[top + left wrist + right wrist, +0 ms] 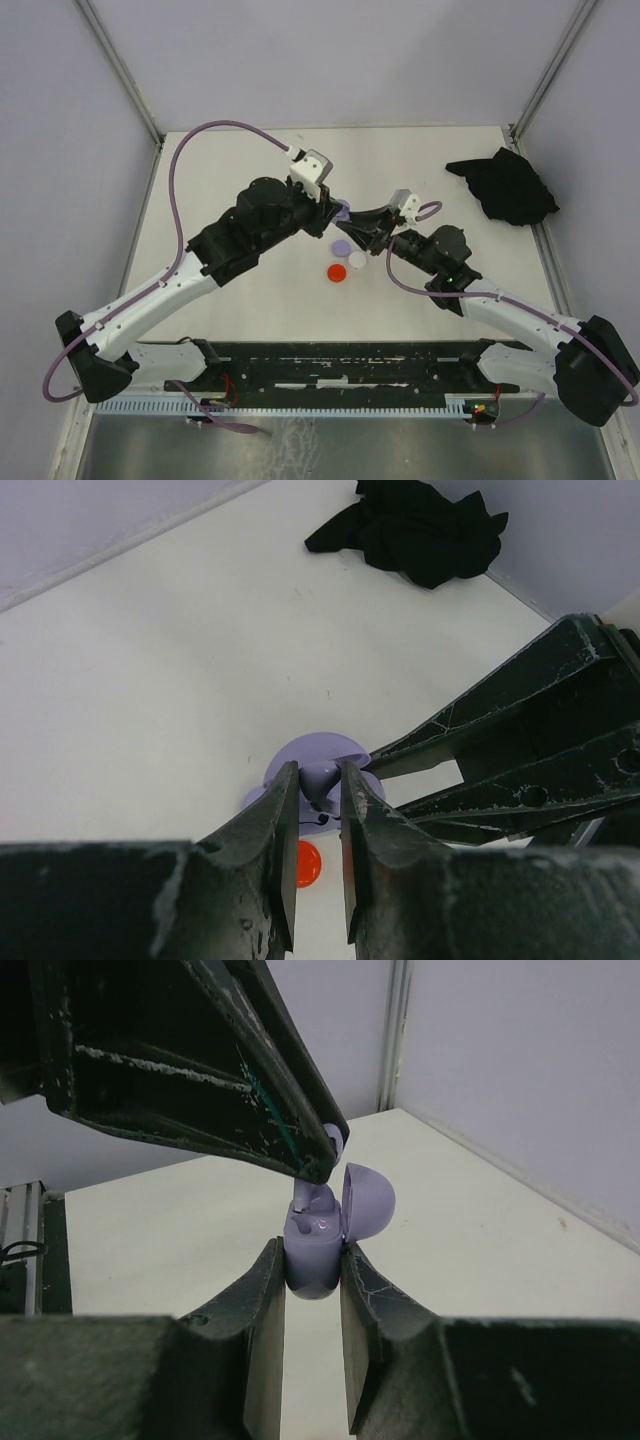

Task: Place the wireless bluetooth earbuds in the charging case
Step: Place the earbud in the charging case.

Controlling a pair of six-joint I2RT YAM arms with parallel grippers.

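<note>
1. Top external: the left gripper (pixel 333 213) and right gripper (pixel 356 226) meet tip to tip. A lilac disc (pixel 340 246), white disc (pixel 357 259) and red disc (pixel 337 272) lie just nearside of them. A black cloth (pixel 505 185) lies well apart.
2. Left wrist: the left fingers (pixel 262 855) pinch a lilac earbud (pixel 322 777) directly over the open charging case (pixel 305 752).
3. Right wrist: the right fingers (pixel 252 1330) clamp the case body, with the lid (pixel 368 1200) raised beyond them. The insertion seems under way: next, press straight down, then release. The lid crowds the left fingertips.

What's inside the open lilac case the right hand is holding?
A lilac earbud, pinched by the left hand, pokes into the case. The wells below are hidden by its wall.
</note>
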